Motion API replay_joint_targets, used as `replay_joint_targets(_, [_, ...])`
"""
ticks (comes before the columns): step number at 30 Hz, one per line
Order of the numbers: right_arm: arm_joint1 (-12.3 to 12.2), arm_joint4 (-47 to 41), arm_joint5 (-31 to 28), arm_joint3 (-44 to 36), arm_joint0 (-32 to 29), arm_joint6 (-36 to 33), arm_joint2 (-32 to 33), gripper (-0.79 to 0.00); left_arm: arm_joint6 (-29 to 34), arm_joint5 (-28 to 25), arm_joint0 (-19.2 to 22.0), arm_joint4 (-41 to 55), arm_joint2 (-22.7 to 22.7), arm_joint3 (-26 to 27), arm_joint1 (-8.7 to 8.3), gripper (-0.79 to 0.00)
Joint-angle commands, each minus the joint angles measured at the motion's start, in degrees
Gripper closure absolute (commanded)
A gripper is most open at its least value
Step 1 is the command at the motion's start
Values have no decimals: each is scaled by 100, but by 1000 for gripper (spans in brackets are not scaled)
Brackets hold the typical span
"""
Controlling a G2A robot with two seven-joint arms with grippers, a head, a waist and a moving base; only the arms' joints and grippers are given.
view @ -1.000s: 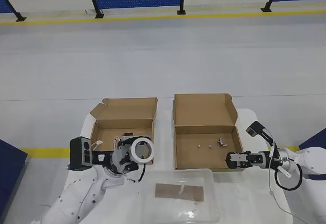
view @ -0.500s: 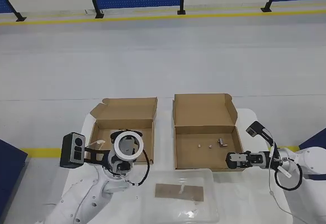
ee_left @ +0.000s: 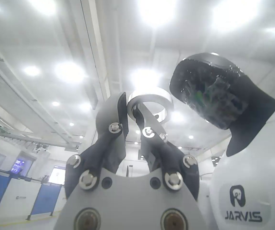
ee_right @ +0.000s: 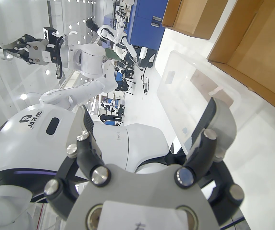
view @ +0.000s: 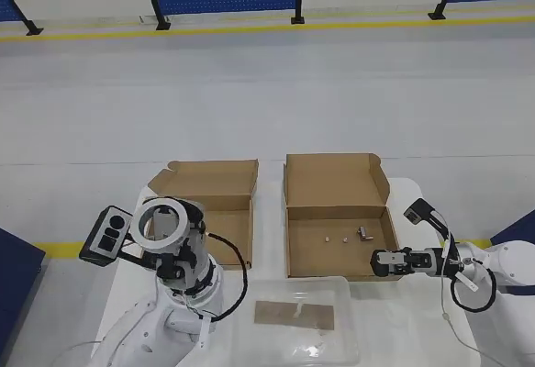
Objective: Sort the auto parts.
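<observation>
My left gripper (ee_left: pixel 130 113) points up toward the ceiling and is shut on a metal ring (ee_left: pixel 152 98), one finger inside the ring and one outside. In the top view the ring (view: pixel 144 220) hangs high above the table's left side, in front of the left cardboard box (view: pixel 198 188). The right wrist view shows the ring (ee_right: pixel 4 54) far off, in that raised gripper. My right gripper (view: pixel 374 263) stands open and holds nothing, low at the front edge of the right cardboard box (view: pixel 331 183). That box holds three small parts (view: pixel 359 232).
A clear plastic bin (view: pixel 249 312) sits at the table's front centre with no small parts inside. In the right wrist view the bin (ee_right: pixel 176 92) lies just beyond my open right gripper (ee_right: pixel 149 120). Both boxes stand open with flaps up.
My left arm has lifted the ring from over the left box and swung it left and up toward the camera. The right arm has not moved.
</observation>
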State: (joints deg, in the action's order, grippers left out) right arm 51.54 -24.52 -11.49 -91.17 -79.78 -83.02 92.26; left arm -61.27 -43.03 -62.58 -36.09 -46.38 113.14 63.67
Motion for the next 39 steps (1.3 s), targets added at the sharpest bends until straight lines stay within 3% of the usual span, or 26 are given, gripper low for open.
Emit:
replay_joint_targets(1, [0, 0, 0, 0, 0, 0, 0, -785, 149, -148, -70, 124, -139, 6, 61, 0])
replay_joint_targets(7, [0, 0, 0, 0, 0, 0, 0, -785, 181, -131, -79, 127, -143, 15, 62, 0])
replay_joint_targets(22, [0, 0, 0, 0, 0, 0, 0, -785, 1484, 390, -240, -682, -465, 455, 217, 0])
replay_joint_targets(39, [0, 0, 0, 0, 0, 0, 0, -785, 1536, 63, -373, 174, -534, 834, 479, 0])
